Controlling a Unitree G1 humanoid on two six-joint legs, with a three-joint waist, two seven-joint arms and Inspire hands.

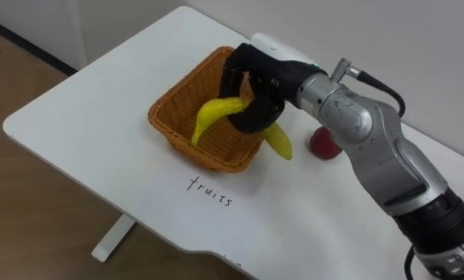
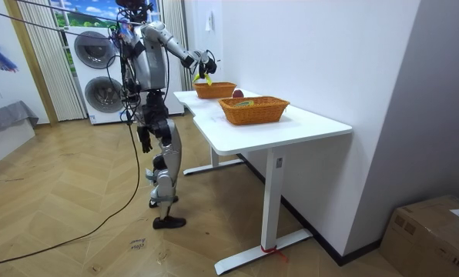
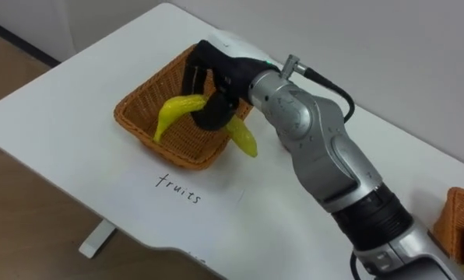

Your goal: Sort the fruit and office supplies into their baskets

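Right hand [image 1: 259,84] is gripping the bent yellow banana [image 1: 212,115] just above the brown woven basket [image 1: 193,152], probably to drop it inside | small red fruit [image 1: 323,144] is waiting on the white table [image 1: 76,117] at the basket's 3 o'clock | left hand [image 2: 143,140] is hanging low, grip: cannot tell

The right arm hides most of a red fruit [image 1: 319,147].

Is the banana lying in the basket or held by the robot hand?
Held: right robot hand curls round the banana above the basket.
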